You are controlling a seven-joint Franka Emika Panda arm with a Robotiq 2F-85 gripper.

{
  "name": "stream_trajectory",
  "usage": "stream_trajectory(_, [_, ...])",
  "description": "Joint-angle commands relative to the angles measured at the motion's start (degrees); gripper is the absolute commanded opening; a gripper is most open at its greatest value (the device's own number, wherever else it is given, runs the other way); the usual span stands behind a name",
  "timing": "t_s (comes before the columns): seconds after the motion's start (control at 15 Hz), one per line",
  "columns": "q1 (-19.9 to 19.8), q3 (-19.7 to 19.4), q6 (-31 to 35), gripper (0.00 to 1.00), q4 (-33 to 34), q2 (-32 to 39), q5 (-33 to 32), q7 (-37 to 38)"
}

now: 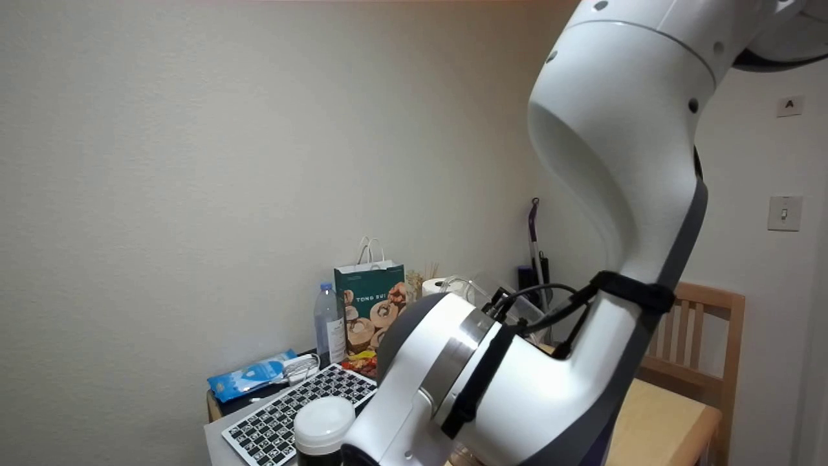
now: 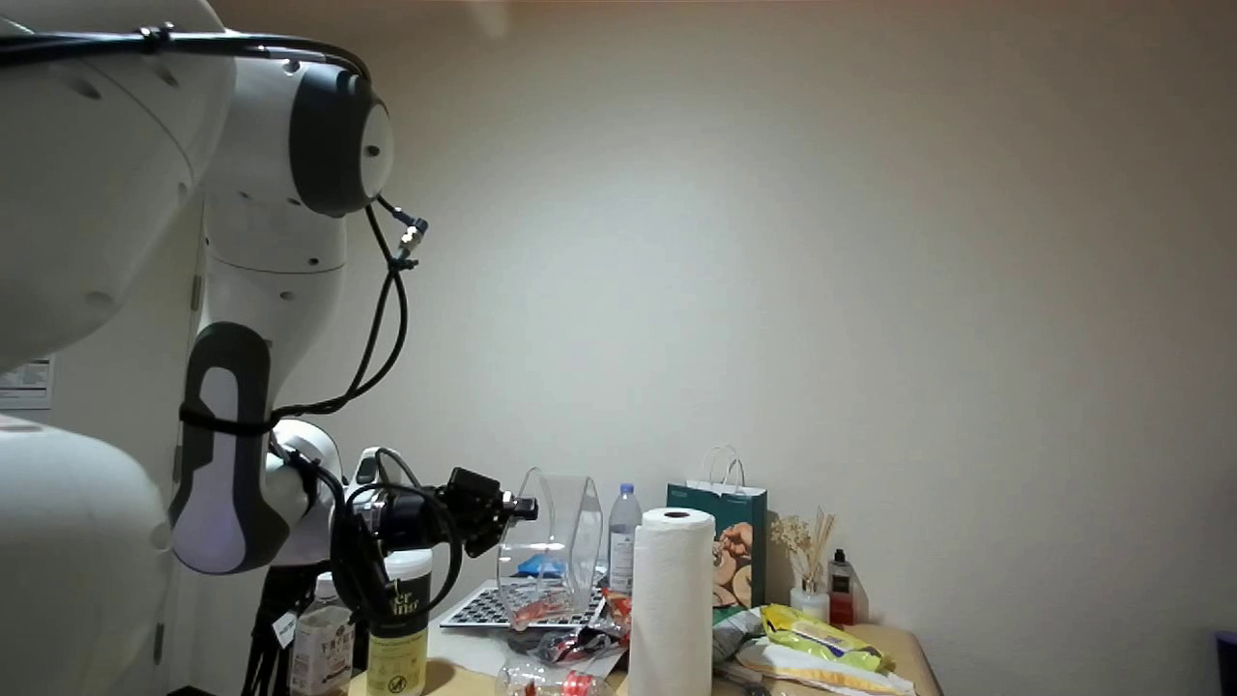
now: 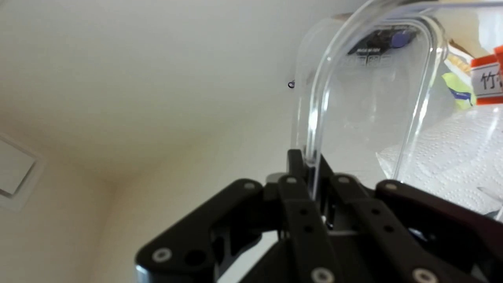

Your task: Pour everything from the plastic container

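Observation:
The plastic container (image 2: 551, 541) is a clear rectangular tray with rounded corners. It is held up on its side above the table, beside the paper-towel roll. My gripper (image 2: 525, 509) is shut on its rim; in the wrist view the fingertips (image 3: 308, 163) pinch the clear rim (image 3: 320, 94). An orange-red and white packet (image 3: 487, 78) shows at the right of the wrist view, on the container's lower side. Reddish bits (image 2: 541, 609) show at its lower edge; whether they are inside or behind the wall, I cannot tell. The arm mostly hides gripper and container in an exterior view.
A tall paper-towel roll (image 2: 674, 609) stands close to the container. Packets, a lying clear bottle (image 2: 551, 680) and a checkered board (image 1: 304, 414) are below. A green bag (image 1: 372, 304), a water bottle (image 2: 623, 541) and a yellow packet (image 2: 826, 638) stand around. A white-lidded jar (image 2: 398, 628) is near the arm.

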Motion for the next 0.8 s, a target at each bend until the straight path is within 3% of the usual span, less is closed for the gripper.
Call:
stream_trajectory(0.0, [-0.8, 0.9, -0.4, 0.08, 0.1, 0.2, -0.2, 0.0])
stream_trajectory(0.07, [-0.8, 0.9, -0.4, 0.02, 0.1, 0.2, -0.2, 0.0])
stream_trajectory(0.73, [-0.8, 1.2, -0.2, 0.02, -0.1, 0.4, 0.3, 0.0])
